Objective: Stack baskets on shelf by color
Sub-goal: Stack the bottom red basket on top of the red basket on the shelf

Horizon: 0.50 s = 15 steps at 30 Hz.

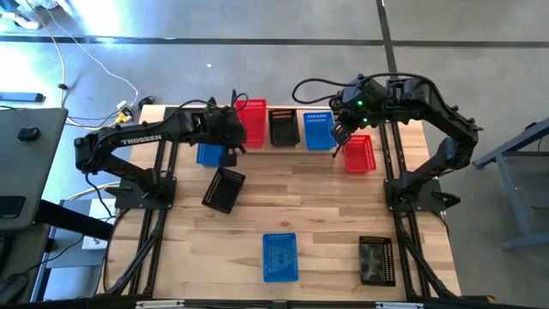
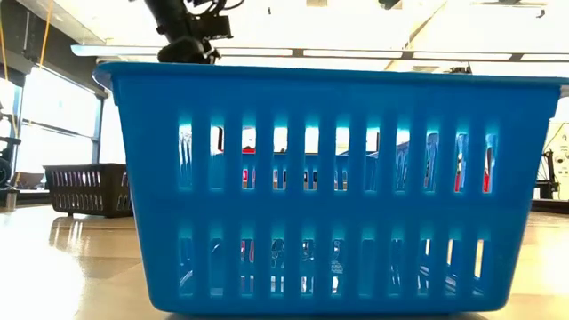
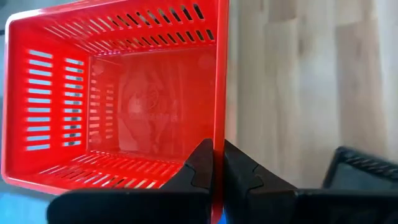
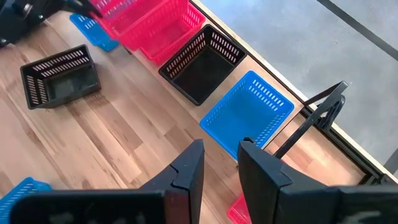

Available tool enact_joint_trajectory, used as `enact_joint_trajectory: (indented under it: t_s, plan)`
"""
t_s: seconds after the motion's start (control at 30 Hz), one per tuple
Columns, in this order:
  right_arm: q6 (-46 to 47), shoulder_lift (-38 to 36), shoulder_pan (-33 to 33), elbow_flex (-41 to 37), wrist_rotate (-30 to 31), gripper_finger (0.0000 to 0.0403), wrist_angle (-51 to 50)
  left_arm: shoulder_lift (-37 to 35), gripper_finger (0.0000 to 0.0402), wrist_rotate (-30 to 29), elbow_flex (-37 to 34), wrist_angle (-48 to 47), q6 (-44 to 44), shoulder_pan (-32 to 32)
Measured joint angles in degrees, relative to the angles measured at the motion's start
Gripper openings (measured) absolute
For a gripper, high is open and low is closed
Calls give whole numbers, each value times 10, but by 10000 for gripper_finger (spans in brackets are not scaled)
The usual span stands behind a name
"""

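My left gripper [image 1: 230, 136] [image 3: 217, 149] is shut on a red basket [image 1: 252, 120] [image 3: 118, 99] at the left end of the row along the table's far edge. The right wrist view shows two red rims [image 4: 149, 22] there, one over the other. Beside them stand a black basket [image 1: 283, 127] [image 4: 202, 65] and a blue basket [image 1: 318, 130] [image 4: 249, 115], bottoms down, by a black upright [image 4: 320, 112]. My right gripper [image 1: 340, 136] [image 4: 221, 152] hovers open between that blue basket and another red basket [image 1: 359, 154] on the tabletop. My left gripper pinches the red basket's side wall at its rim [image 3: 218, 127], the wall toward the table's near edge, near its left corner. One finger is inside the basket and one outside. The fingers come from above, pointing down. Whether the basket is lifted clear I cannot tell.
On the table lie a blue basket [image 1: 208, 154] under my left arm, a black basket [image 1: 224, 189] [image 4: 59, 81] turned askew, a blue basket [image 1: 280, 256] [image 2: 329, 187] near the near edge and a black basket [image 1: 377, 260] at the near right.
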Motion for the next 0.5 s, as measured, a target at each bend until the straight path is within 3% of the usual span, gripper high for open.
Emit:
enact_joint_trajectory:
  t_s: [0.37, 0.5]
  plan:
    - [0, 0, 0, 0, 4, 85, 0, 46, 0, 15, 0, -4, 33, 31]
    - [0, 0, 0, 0, 4, 85, 0, 66, 0, -14, 0, 3, 33, 32]
